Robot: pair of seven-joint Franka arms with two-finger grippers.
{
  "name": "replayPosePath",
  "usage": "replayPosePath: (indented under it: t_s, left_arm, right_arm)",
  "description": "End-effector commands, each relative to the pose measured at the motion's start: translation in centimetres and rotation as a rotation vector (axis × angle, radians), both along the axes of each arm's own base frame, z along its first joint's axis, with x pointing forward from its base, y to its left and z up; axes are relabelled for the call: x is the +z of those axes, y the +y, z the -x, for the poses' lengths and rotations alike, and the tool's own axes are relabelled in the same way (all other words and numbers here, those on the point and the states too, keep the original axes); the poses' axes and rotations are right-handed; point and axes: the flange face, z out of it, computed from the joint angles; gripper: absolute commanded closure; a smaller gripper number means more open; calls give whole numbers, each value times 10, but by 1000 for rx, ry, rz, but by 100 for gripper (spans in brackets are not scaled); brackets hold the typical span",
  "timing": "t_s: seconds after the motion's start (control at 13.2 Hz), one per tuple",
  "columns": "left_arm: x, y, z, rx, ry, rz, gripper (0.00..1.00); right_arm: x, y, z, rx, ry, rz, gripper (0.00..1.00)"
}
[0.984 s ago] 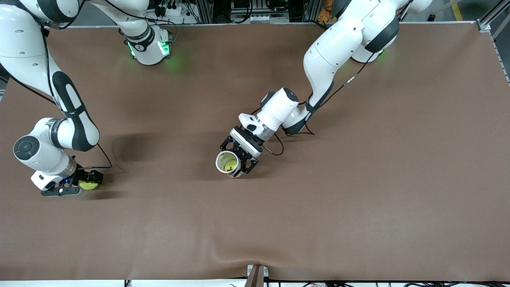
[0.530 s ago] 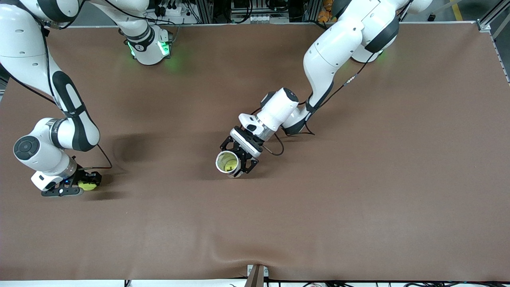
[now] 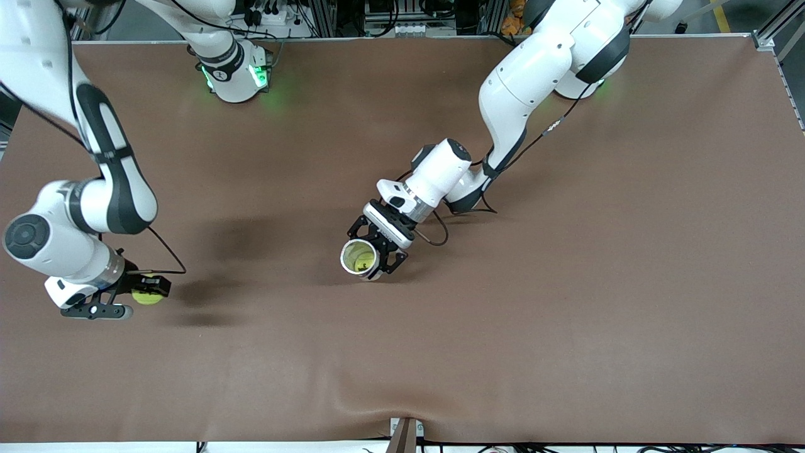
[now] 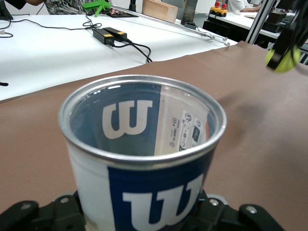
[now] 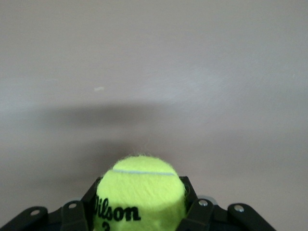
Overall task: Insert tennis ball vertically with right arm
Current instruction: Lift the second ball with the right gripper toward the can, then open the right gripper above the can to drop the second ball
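My right gripper (image 3: pixel 148 294) is shut on a yellow-green Wilson tennis ball (image 3: pixel 148 297) and holds it a little above the brown table near the right arm's end. In the right wrist view the ball (image 5: pixel 140 198) sits between the black fingers (image 5: pixel 191 208). My left gripper (image 3: pixel 372 254) is shut on an open blue and white Wilson can (image 3: pixel 360 257) that is held tilted above the table's middle. A yellow ball shows inside the can in the front view. In the left wrist view the can (image 4: pixel 142 159) fills the frame, and the right gripper's ball (image 4: pixel 285 58) shows small and far off.
The brown mat (image 3: pixel 566 283) covers the table. A white table with cables (image 4: pixel 72 48) shows past the mat's edge in the left wrist view.
My right gripper has closed on the tennis ball and lifted it off the table, shifting slightly toward the middle. The left arm and the can have not moved.
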Motion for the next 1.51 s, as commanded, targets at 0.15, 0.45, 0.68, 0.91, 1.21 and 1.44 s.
replayPosePath:
  t_s: [0.15,0.45,0.68,0.91,1.21,1.44]
  left_arm:
    - [-6,-4,-1,14,12,7,22]
    - [-6,-4,-1,14,12,7,22]
    - [-6,-4,-1,14,12,7,22]
    - [-4,-5,-1,15,10,9,22]
    - [-4,-5,-1,15,10,9,21]
    - [-4,-5,-1,15,10,9,21]
  right_arm:
    - [102,117,4,-171,62,-20,100]
    - [123,228,22,-293,50,-20,100]
    - [118,296,42,-357,45,-16,100]
    - [110,359,51,-459,36,-47,100]
    - [103,416,57,-514,-10,-124,100]
    - [103,429,51,-508,-19,-156,100]
